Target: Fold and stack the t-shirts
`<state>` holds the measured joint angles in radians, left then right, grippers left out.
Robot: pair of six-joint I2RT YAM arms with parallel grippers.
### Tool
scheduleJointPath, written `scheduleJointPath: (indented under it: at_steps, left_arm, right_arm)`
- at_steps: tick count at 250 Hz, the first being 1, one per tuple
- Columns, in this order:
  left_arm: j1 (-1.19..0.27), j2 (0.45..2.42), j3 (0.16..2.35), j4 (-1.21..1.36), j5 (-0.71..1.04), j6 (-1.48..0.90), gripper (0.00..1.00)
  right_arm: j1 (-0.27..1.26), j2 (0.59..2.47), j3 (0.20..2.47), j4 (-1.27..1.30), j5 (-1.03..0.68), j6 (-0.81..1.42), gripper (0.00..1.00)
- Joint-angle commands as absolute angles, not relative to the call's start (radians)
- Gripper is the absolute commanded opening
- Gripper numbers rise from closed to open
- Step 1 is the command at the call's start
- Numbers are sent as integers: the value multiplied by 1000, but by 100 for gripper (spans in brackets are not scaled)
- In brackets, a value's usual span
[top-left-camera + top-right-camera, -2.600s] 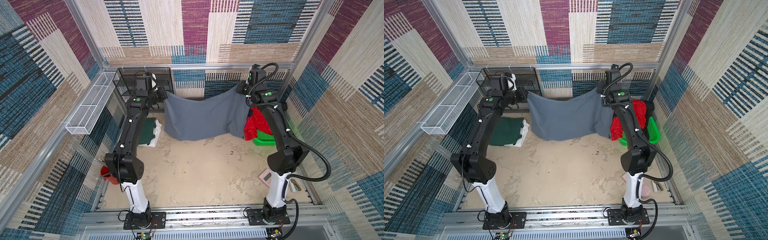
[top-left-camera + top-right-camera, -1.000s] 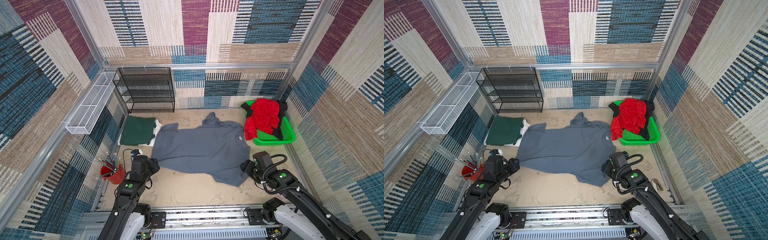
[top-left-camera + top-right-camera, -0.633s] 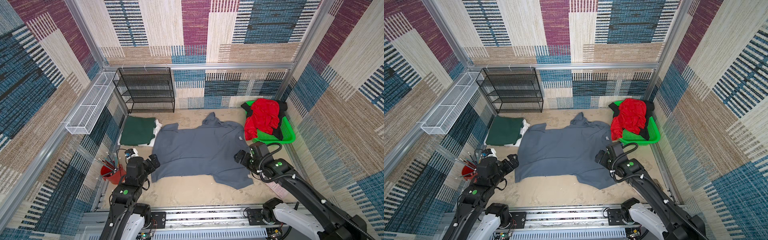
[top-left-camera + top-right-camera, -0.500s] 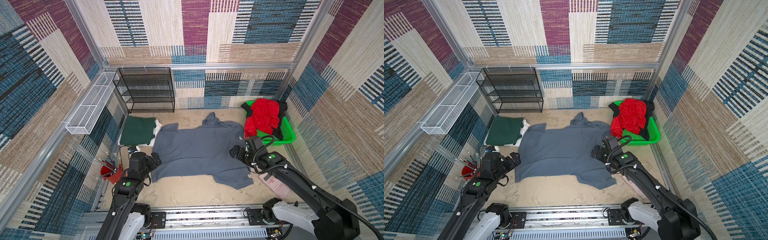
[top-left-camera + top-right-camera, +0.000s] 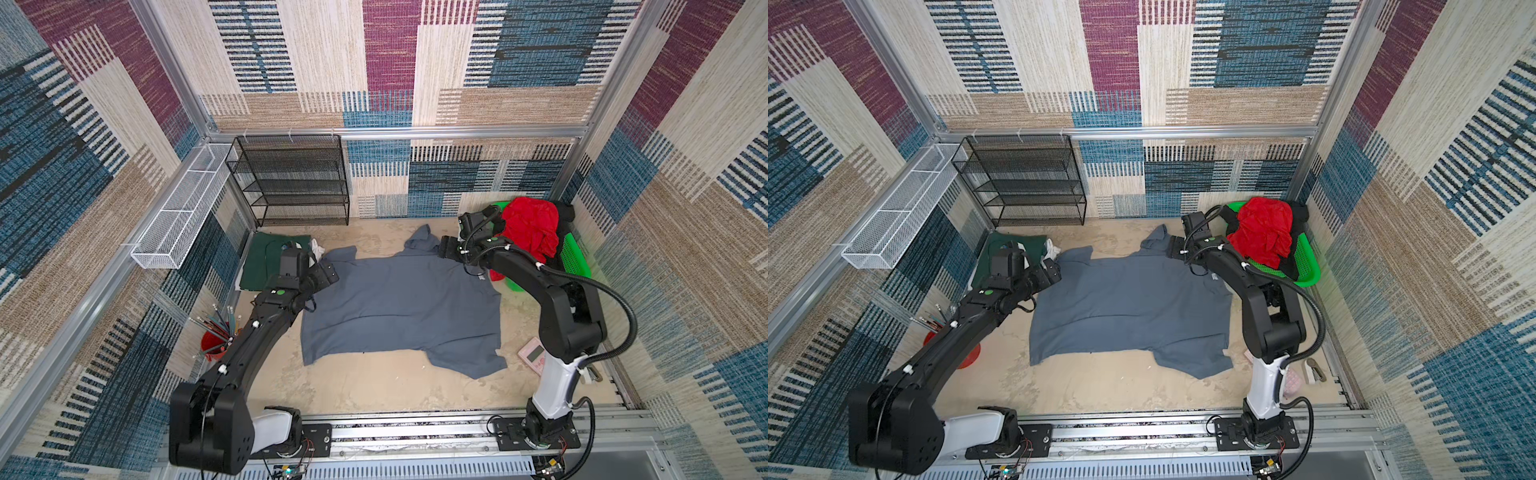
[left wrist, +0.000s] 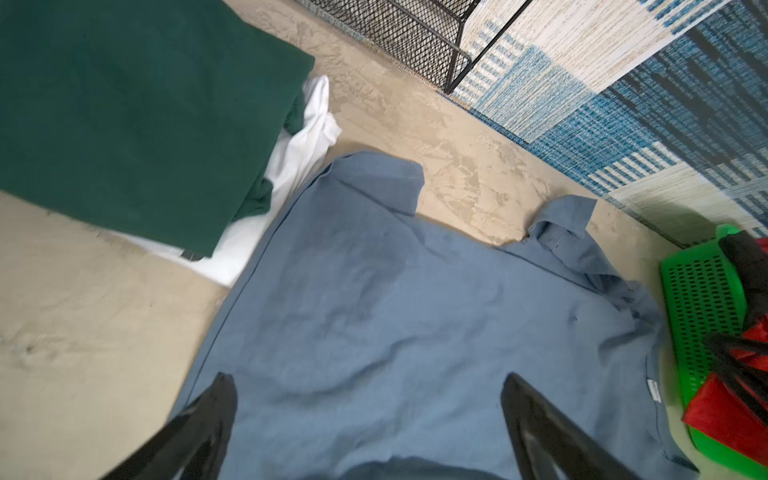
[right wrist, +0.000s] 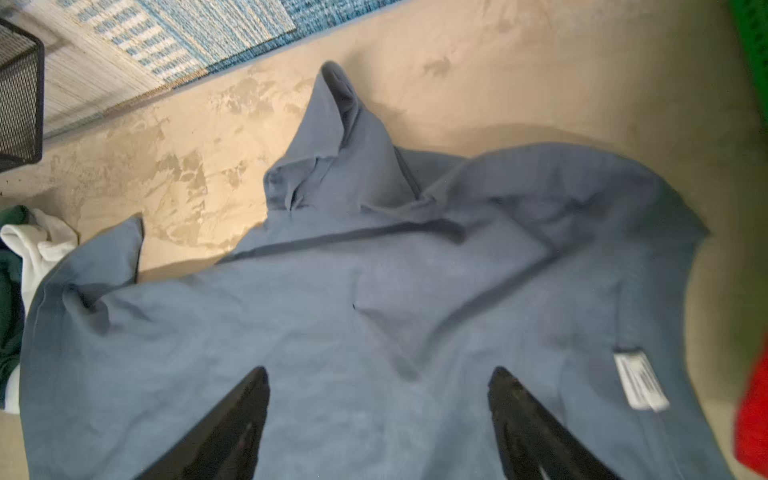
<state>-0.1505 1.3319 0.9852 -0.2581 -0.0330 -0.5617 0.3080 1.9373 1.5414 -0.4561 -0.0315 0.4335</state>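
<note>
Grey t-shirt (image 5: 399, 307) (image 5: 1129, 307) lies spread out, mostly flat, in the middle of the sandy surface (image 5: 374, 395). One sleeve points toward the back wall and the other lies at the front right. The neck end faces the right side, and a small white label (image 7: 640, 382) shows there. There are light creases near the collar in the right wrist view.

Left claw (image 5: 328, 272) (image 5: 1052, 270) is over the shirt's far left corner. In the left wrist view the jaws (image 6: 368, 380) stand wide apart above grey cloth with nothing between them. I cannot tell whether the tips touch the fabric.

Right claw (image 5: 446, 251) (image 5: 1173, 249) is over the far right part of the shirt, beside the back sleeve. Its jaws (image 7: 378, 374) are also spread and hold nothing.

Dark green t-shirt (image 5: 270, 262) (image 6: 124, 116) is folded at the far left of the surface, on top of a white t-shirt (image 5: 318, 250) (image 6: 299, 158) whose edge sticks out just beside the grey shirt's corner.

Red t-shirt (image 5: 530, 228) (image 5: 1262, 232) is heaped loose in the green basket (image 5: 575, 257) (image 5: 1308, 266) at the far right. The black t-shirt (image 5: 565, 216) (image 5: 1298, 232) is bunched with it on the wall side.

A black wire shelf (image 5: 291, 183) stands against the back wall. A white wire tray (image 5: 183, 216) hangs on the left wall. A red cup of pencils (image 5: 212, 345) sits at the front left, and a pink gadget (image 5: 536, 353) lies at the front right by the right arm's base.
</note>
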Motion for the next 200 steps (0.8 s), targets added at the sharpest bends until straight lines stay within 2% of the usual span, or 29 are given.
scheduleJointPath:
  at_steps: [1,28,54,80,123,172,200]
  left_arm:
    - [-150,1426,1071,-194,21,-514,100]
    - [-150,1510,1125,-149,67,-518,99]
    - [-150,1557,1135,-85,105,-535,93]
    - [-150,1586,1135,-48,125,-545,93]
    - [-150,1600,1119,1,142,-543,93]
    - [-145,1614,1120,6,154,-540,93]
    - [-137,1621,1120,10,167,-545,93]
  right_arm:
    - [309,2017,1635,-468,-115,406,81]
    - [310,2068,1655,-418,-223,437,79]
    - [310,2126,1689,-397,-292,483,76]
    - [311,2186,1729,-384,-350,531,74]
    - [311,2251,1784,-384,-237,553,64]
    - [311,2339,1942,-496,-34,533,60]
    - [311,2414,2063,-582,21,529,59]
